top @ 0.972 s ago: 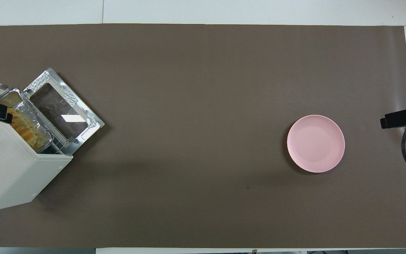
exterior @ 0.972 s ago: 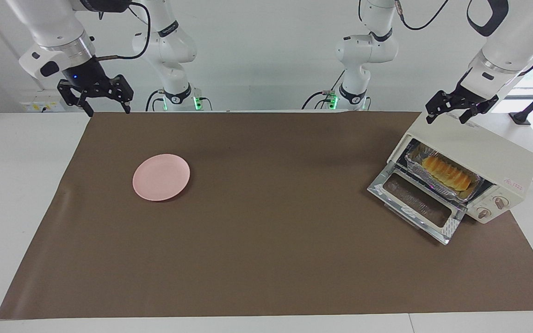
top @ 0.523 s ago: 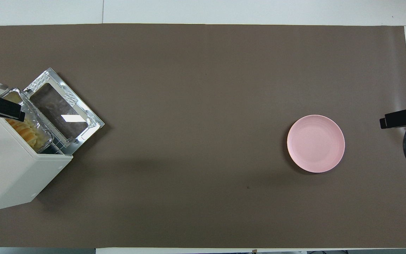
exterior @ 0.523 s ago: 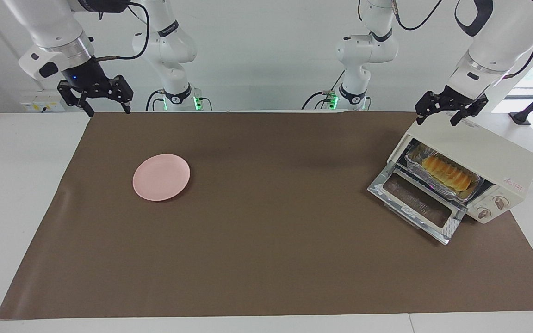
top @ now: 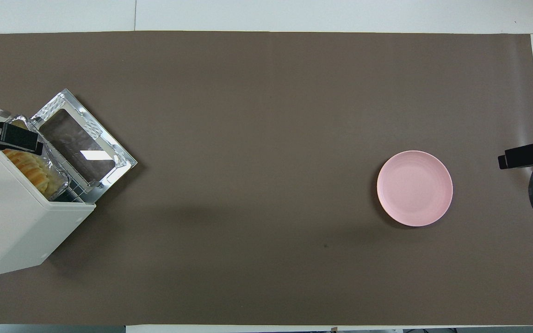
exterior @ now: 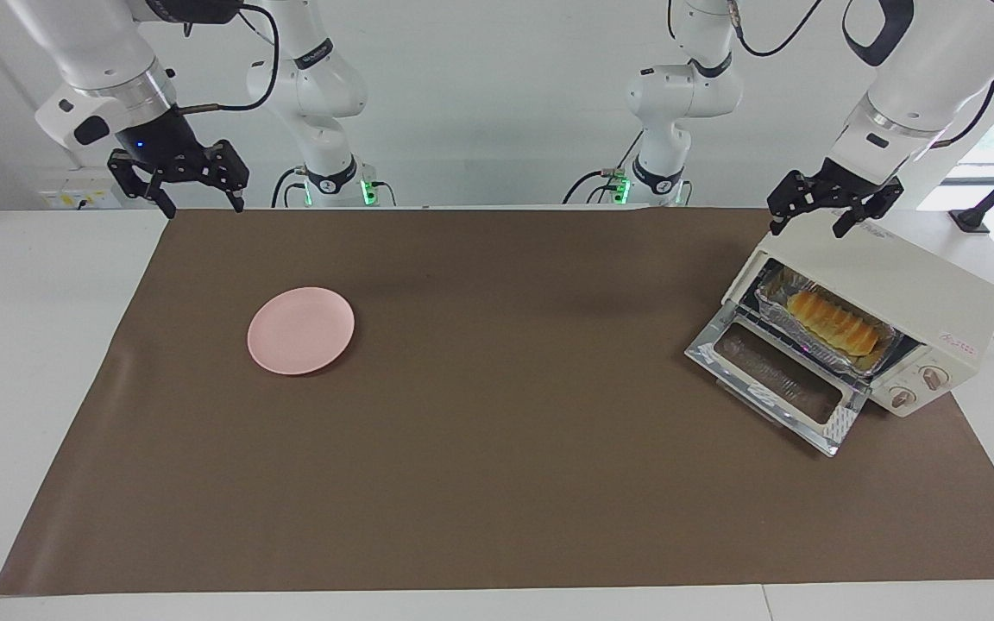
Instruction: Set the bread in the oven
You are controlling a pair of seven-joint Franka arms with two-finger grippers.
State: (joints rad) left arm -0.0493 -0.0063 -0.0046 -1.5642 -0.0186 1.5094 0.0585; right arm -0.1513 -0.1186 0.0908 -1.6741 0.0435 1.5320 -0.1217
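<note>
Brown mat (exterior: 497, 448) covers white table (exterior: 40, 362); white wall at the robots' edge. Oven (exterior: 885, 297) at left arm's end, door down, bread (exterior: 833, 322) inside on foil tray (exterior: 769, 304). Left gripper (exterior: 831, 207), fingers spread, has shifted over the oven's top toward table centre; right gripper (exterior: 178, 177) waits, spread, empty.

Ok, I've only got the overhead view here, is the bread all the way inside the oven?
Observer: Yes, the bread lies in a foil tray inside the oven; the door is dropped open.
Operator: Is the left gripper touching the oven?
Observer: No, the left gripper hangs open above the oven's top, clear of it.
Operator: And the right one?
Observer: The right gripper waits open, raised over the mat's side edge.
</note>
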